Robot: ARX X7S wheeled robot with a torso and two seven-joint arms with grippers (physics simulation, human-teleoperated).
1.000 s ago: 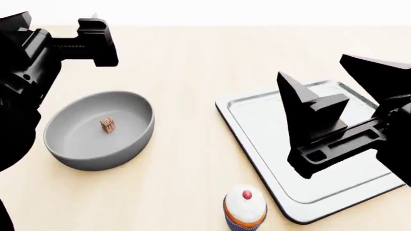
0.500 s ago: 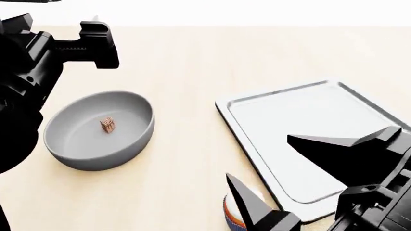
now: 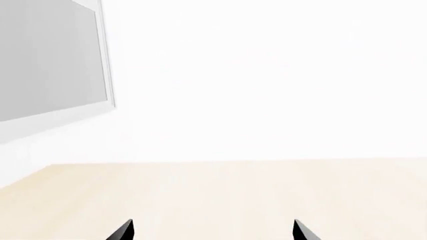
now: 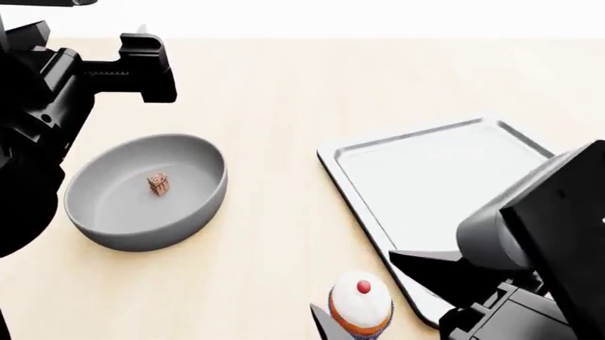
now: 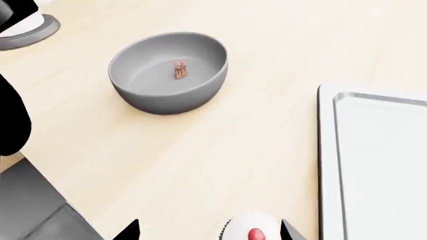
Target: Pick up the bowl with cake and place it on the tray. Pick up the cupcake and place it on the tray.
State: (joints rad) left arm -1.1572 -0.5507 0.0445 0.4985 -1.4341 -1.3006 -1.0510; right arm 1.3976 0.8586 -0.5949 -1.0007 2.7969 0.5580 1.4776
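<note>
**At the Near Edge: Right Tool Bracketing the Cupcake**

Around the cupcake (image 4: 360, 309), at the near edge of the worktop (image 4: 283, 92), I have the right tool (image 5: 209, 231) positioned with its two fingers spread wide. In the right wrist view one dark fingertip shows on each side of the white frosting, with clear worktop between the left tip and the cupcake and the right tip right at the cupcake's edge. The tool is open and holds nothing. I judge this to be the pre-grasp alignment: the fingers straddle the cupcake so that closing should catch it across the body rather than tip it.

The tray (image 4: 444, 177) lies just beside the cupcake on the robot's right, its rim close to the wrapper. This short path suits a lift and a small sideways carry. The tray surface carries nothing yet.

The bowl with cake (image 4: 146, 191) sits well apart on the robot's left, upright on the worktop, with the cake (image 4: 159, 183) resting near the middle of its floor. Neither item has been moved to the tray.

The left tool (image 3: 210, 231) hangs above the worktop beyond the bowl. Its two fingertips show well separated in the left wrist view, with nothing between them. I judge it to be parked clear of the bowl while the right arm works.
</note>
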